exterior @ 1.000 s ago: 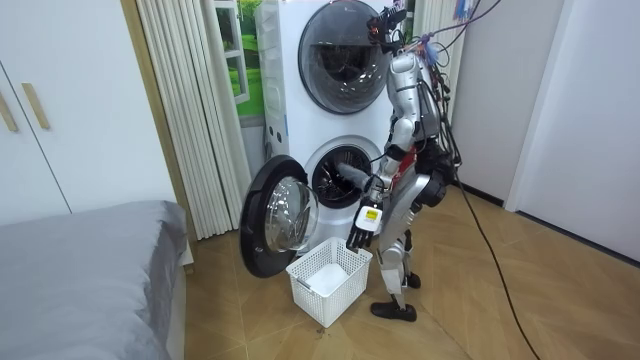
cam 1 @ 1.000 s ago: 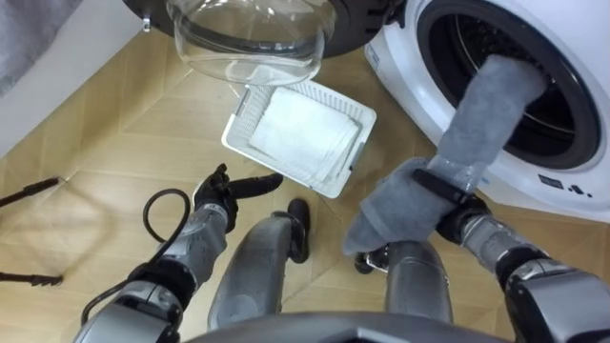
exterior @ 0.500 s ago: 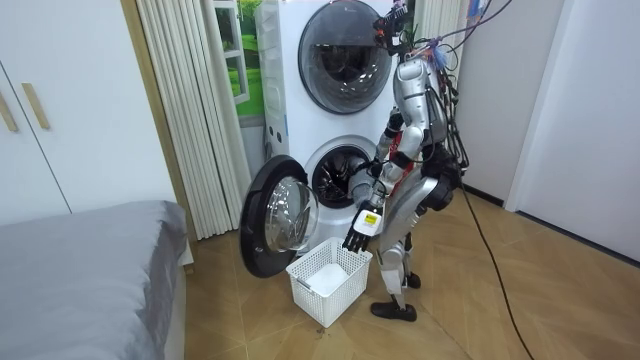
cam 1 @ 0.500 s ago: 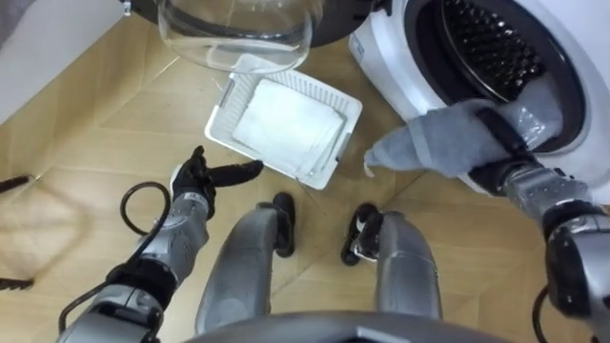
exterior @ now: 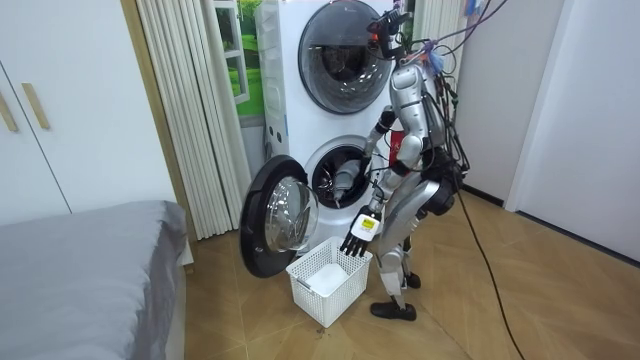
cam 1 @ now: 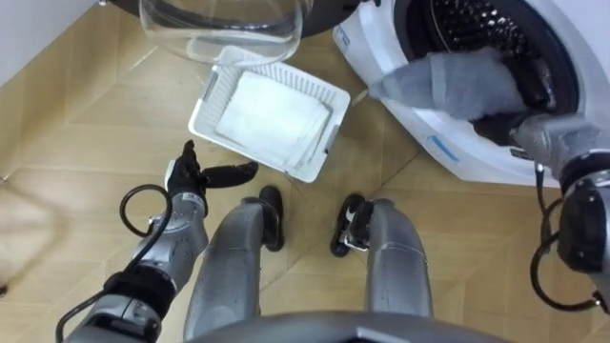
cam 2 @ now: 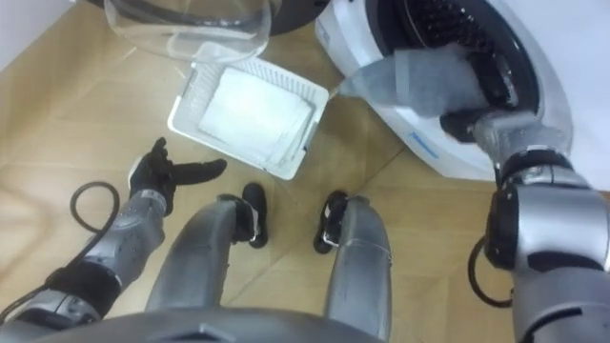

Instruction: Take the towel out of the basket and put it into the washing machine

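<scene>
Evidently, the right hand (cam 1: 498, 127) gripped the grey towel (cam 1: 457, 81) at the washer (cam 1: 448, 155) mouth, the left hand (cam 1: 191, 178) open near the basket (cam 1: 202, 101).

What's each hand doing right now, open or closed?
Left hand: open, fingers straight, holding nothing.
Right hand: closed on the grey towel at the washing machine opening.

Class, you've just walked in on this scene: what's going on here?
The robot stands at the open washing machine. Its right robot hand grips a grey towel at the drum's mouth, and one corner of the towel lies out over the rim, so it is not yet fully in. Its left robot hand hangs open above the floor, near a white basket with a white cloth in it.
</scene>
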### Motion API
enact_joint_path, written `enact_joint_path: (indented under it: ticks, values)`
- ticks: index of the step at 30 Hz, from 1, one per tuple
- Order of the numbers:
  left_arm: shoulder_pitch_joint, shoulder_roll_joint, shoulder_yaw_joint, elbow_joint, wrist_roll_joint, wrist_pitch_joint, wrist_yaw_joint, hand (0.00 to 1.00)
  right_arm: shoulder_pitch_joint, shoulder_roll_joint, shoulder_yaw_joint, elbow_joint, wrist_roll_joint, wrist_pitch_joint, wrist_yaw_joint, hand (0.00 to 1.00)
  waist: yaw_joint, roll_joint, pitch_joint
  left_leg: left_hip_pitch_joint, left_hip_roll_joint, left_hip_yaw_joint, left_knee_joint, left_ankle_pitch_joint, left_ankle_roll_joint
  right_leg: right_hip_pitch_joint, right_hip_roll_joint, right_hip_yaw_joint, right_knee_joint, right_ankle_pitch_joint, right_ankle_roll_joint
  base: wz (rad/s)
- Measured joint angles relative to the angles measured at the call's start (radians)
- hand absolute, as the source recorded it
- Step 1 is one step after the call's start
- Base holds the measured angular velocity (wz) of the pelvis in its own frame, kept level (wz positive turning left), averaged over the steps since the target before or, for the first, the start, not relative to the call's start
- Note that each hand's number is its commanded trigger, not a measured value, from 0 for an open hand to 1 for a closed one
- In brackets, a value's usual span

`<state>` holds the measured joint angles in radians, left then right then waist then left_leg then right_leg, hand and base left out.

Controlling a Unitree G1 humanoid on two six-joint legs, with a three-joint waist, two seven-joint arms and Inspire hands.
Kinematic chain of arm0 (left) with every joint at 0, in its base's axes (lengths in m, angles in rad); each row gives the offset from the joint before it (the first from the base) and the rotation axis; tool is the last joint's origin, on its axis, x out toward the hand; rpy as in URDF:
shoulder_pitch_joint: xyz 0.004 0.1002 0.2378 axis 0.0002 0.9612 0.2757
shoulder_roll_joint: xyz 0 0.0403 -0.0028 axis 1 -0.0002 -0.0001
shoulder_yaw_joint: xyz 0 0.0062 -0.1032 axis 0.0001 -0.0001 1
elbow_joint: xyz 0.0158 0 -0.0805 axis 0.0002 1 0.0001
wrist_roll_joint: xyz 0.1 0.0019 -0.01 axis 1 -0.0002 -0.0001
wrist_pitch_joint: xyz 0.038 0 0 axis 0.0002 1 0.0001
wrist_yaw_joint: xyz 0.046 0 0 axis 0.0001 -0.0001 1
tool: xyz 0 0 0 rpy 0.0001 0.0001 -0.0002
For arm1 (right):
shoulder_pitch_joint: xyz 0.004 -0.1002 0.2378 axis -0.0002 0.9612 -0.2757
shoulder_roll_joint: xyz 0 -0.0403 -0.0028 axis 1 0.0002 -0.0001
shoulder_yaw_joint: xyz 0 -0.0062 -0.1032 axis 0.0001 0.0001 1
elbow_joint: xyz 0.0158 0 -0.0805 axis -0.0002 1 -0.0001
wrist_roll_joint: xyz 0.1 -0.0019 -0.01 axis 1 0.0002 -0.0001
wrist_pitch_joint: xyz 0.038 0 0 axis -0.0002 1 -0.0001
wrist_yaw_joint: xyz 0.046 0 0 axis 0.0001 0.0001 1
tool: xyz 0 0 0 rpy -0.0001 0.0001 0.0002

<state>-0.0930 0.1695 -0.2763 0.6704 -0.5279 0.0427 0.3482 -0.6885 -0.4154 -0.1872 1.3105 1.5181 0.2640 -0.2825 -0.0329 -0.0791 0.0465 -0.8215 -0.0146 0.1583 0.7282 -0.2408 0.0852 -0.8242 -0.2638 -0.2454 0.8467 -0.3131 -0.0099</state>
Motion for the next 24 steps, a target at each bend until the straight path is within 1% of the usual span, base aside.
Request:
enact_joint_path:
  ticks: [1, 2, 3, 4, 5, 7, 10, 11, 14, 17, 24]
  values:
    - [0.004, 0.002, 0.000, -0.013, 0.001, -0.001, 0.010, 0.00, -0.001, -0.003, -0.007, 0.000, 0.018, 0.000, -0.007, 0.00, -0.003, 0.000, 0.0001, 0.000, -0.002, 0.005, 0.001, -0.002, 0.003, 0.000, -0.005, -0.001, 0.004, -0.003, 0.004, 0.10]
    - [0.006, 0.002, 0.000, -0.018, 0.002, -0.001, 0.016, 0.00, -0.002, -0.004, -0.016, 0.000, 0.018, 0.000, -0.012, 0.00, -0.005, -0.001, 0.0002, -0.001, -0.004, 0.006, 0.001, -0.002, 0.003, -0.001, -0.008, -0.001, 0.006, -0.006, 0.006, 0.17]
    - [0.018, 0.001, 0.001, -0.031, 0.015, -0.001, 0.025, 0.00, -0.007, -0.005, -0.042, 0.000, 0.019, 0.000, -0.027, 0.00, -0.014, -0.002, 0.0004, -0.001, -0.013, 0.006, 0.001, -0.002, 0.006, -0.003, -0.016, 0.002, 0.012, -0.011, 0.011, 0.12]
    - [0.028, 0.001, 0.003, -0.048, 0.020, -0.002, 0.039, 0.00, -0.015, -0.005, -0.065, 0.000, 0.019, 0.000, -0.051, 0.00, -0.017, -0.008, 0.0000, -0.001, -0.015, 0.012, 0.005, -0.004, 0.009, -0.010, -0.020, 0.011, 0.021, -0.014, 0.016, 0.08]
    - [0.030, 0.000, 0.003, -0.053, 0.020, -0.002, 0.043, 0.00, -0.020, -0.006, -0.077, 0.000, 0.021, 0.000, -0.064, 0.00, -0.017, -0.008, 0.0001, -0.002, -0.015, 0.019, 0.010, -0.006, 0.012, -0.012, -0.023, 0.011, 0.025, -0.017, 0.016, 0.00]
    - [0.041, -0.004, 0.003, -0.074, 0.022, -0.002, 0.063, 0.00, -0.034, -0.013, -0.114, 0.000, 0.054, 0.000, -0.114, 0.00, -0.025, -0.008, 0.0001, -0.008, -0.014, 0.030, 0.021, -0.012, 0.020, -0.015, -0.028, 0.011, 0.034, -0.024, 0.022, 0.05]
    - [0.041, -0.004, 0.001, -0.084, 0.032, -0.002, 0.075, 0.00, -0.043, -0.024, -0.123, 0.000, 0.072, -0.005, -0.164, 0.00, -0.028, -0.008, 0.0001, -0.010, -0.014, 0.032, 0.029, -0.019, 0.026, -0.015, -0.030, 0.013, 0.039, -0.027, 0.027, 0.02]
    - [0.041, -0.004, 0.001, -0.085, 0.035, -0.002, 0.080, 0.00, -0.044, -0.025, -0.131, 0.000, 0.076, -0.013, -0.179, 0.00, -0.028, -0.008, 0.0001, -0.010, -0.014, 0.033, 0.030, -0.020, 0.028, -0.016, -0.030, 0.014, 0.039, -0.028, 0.028, 0.00]
    - [0.043, -0.003, 0.002, -0.096, 0.060, -0.002, 0.084, 0.00, -0.046, -0.027, -0.157, 0.000, 0.079, -0.021, -0.209, 0.00, -0.029, -0.008, 0.0001, -0.011, -0.013, 0.035, 0.031, -0.022, 0.029, -0.017, -0.031, 0.013, 0.038, -0.029, 0.030, 0.00]
    - [0.046, -0.004, 0.000, -0.103, 0.066, -0.003, 0.081, 0.00, -0.052, -0.027, -0.164, 0.000, 0.084, -0.027, -0.233, 0.00, -0.029, -0.007, -0.0001, -0.011, -0.006, 0.049, 0.032, -0.025, 0.032, -0.019, -0.030, 0.014, 0.038, -0.029, 0.030, 0.00]
    - [0.045, -0.006, 0.000, -0.114, 0.109, -0.013, 0.056, 0.00, -0.058, -0.027, -0.164, -0.001, 0.085, -0.070, -0.272, 0.00, -0.021, -0.002, -0.0001, -0.013, -0.003, 0.056, 0.032, -0.025, 0.032, -0.021, -0.030, 0.014, 0.038, -0.029, 0.030, 0.00]
